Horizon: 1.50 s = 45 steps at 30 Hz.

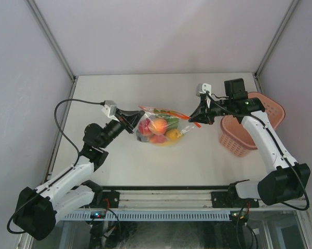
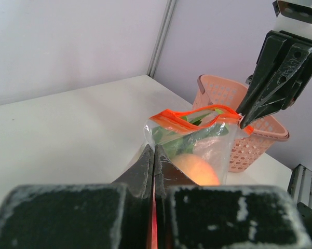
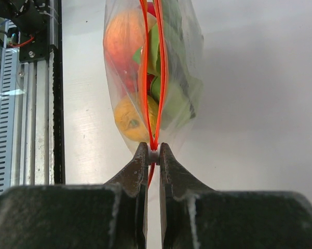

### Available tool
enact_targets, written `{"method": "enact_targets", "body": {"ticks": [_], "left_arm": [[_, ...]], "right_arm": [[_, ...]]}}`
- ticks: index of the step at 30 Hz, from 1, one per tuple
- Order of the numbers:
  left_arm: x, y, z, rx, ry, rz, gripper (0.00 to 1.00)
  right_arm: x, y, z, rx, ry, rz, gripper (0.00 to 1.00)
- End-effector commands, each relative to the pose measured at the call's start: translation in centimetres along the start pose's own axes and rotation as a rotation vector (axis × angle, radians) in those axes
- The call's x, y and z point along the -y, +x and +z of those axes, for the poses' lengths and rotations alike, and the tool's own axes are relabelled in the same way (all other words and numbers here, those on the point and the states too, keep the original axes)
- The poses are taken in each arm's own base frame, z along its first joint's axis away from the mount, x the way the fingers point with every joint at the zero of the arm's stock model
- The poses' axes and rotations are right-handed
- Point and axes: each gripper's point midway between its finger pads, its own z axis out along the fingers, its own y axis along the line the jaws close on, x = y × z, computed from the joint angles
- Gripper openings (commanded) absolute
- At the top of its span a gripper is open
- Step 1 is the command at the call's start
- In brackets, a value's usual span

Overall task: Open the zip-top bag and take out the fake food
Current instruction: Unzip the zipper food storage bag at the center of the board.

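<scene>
Left gripper (image 1: 131, 121) pinched shut on corner of zip-top bag (image 1: 166, 112). Right gripper (image 1: 197, 119) clamped on opposite end of orange zipper. Bag stretched between them over mid-table (image 1: 119, 166), fake food (image 1: 158, 126) inside. Pink basket (image 1: 272, 111) farther right.

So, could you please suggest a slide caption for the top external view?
Left hand and right hand pinch opposite ends of the zip-top bag, fake food inside, pink basket nearby.

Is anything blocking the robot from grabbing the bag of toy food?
No, nothing visible is in the way. The left end effector and the right end effector are each shut on one end of the zip-top bag, at its orange zipper strip. The pink basket stands off to the side.
</scene>
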Motion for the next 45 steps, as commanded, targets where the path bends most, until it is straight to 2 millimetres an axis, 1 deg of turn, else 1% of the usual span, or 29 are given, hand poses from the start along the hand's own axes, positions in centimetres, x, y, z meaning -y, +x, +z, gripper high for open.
{"method": "enact_targets", "body": {"ticks": [1,12,13,24,30,31,32,33,34,36,37,39,42,44,45], "left_arm": [[-0.3,-3.1,-0.2,0.12,-0.019,0.03,0.0],[-0.4,-3.2,-0.2,0.121,-0.014,0.027,0.0],[-0.4,-3.1,-0.2,0.12,-0.014,0.027,0.0],[-0.4,-3.1,0.0,0.115,-0.003,0.024,0.0],[0.0,-2.9,0.5,0.096,0.029,0.022,0.0],[0.2,-2.9,0.7,0.092,0.04,0.025,0.0],[0.6,-2.9,0.8,0.082,0.062,0.03,0.0],[0.8,-2.8,1.1,0.068,0.083,0.032,0.0],[1.1,-2.7,1.3,0.054,0.103,0.035,0.0],[1.7,-2.4,1.6,0.018,0.142,0.038,0.0],[2.0,-2.3,1.8,0.004,0.163,0.04,0.0],[2.4,-2.1,2.1,-0.018,0.194,0.04,0.0],[2.9,-2.1,2.5,-0.04,0.231,0.033,0.0],[3.3,-2.1,2.7,-0.051,0.253,0.021,0.0],[3.4,-2.0,2.8,-0.057,0.262,0.014,0.0]], "right_arm": [[-0.2,-0.1,-1.2,-0.006,0.035,-0.039,0.0],[0.0,1.2,-2.0,-0.043,0.064,-0.025,0.0],[0.1,1.4,-2.1,-0.049,0.068,-0.045,0.0],[0.3,2.9,-3.0,-0.098,0.104,-0.049,0.0],[0.3,3.2,-3.4,-0.105,0.115,-0.048,0.0],[0.3,3.1,-3.4,-0.102,0.115,-0.052,0.04],[0.2,2.7,-3.5,-0.093,0.115,-0.057,0.15],[-0.1,2.2,-3.5,-0.078,0.111,-0.063,0.31],[-0.4,1.5,-3.6,-0.053,0.106,-0.078,0.4],[-1.0,-0.5,-3.6,0.017,0.092,-0.114,0.62],[-1.4,-1.7,-3.6,0.057,0.081,-0.143,0.67],[-2.0,-4.1,-3.2,0.128,0.063,-0.149,0.75],[-2.2,-7.1,-2.1,0.2,0.044,-0.116,0.77],[-2.0,-8.2,-0.9,0.222,0.029,-0.091,0.77],[-1.8,-8.4,-0.2,0.224,0.026,-0.081,0.77]]}}
